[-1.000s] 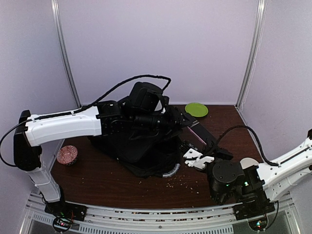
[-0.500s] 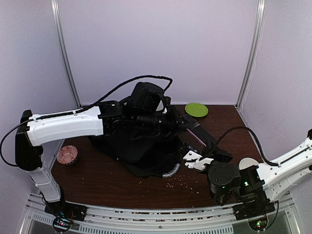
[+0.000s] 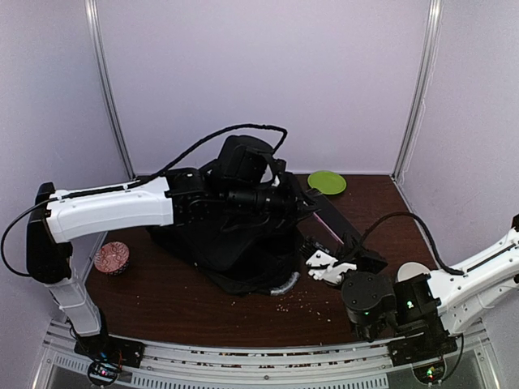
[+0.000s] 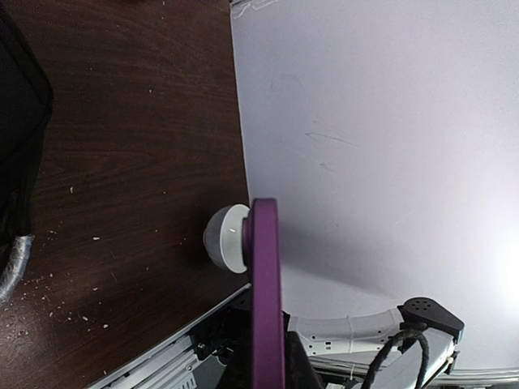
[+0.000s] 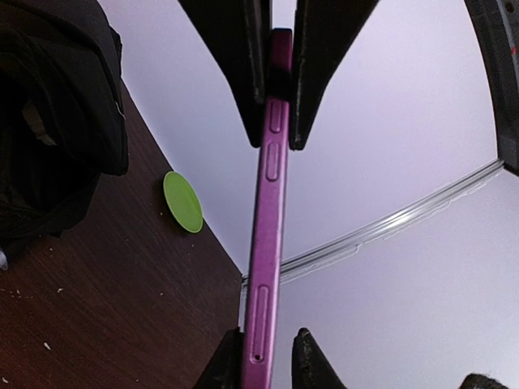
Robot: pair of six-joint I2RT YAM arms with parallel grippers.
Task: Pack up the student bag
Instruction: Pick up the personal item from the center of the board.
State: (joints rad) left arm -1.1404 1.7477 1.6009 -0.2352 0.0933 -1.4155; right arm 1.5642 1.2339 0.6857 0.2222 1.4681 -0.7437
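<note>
The left tool [image 5: 278,121] pinches one end of a purple phone [image 5: 266,211]. The right tool [image 5: 266,356] flanks the other end, and I cannot tell whether it grips. The black backpack [image 3: 227,243] sits mid-tabletop [image 3: 162,300].

Edge-on purple phone [image 4: 264,284], brown table [image 4: 130,121]

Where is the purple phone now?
In the right wrist view the purple phone stands edge-on over the table, right of the student bag, clamped by the left fingers at its far end, the right fingers around its near end.
</note>
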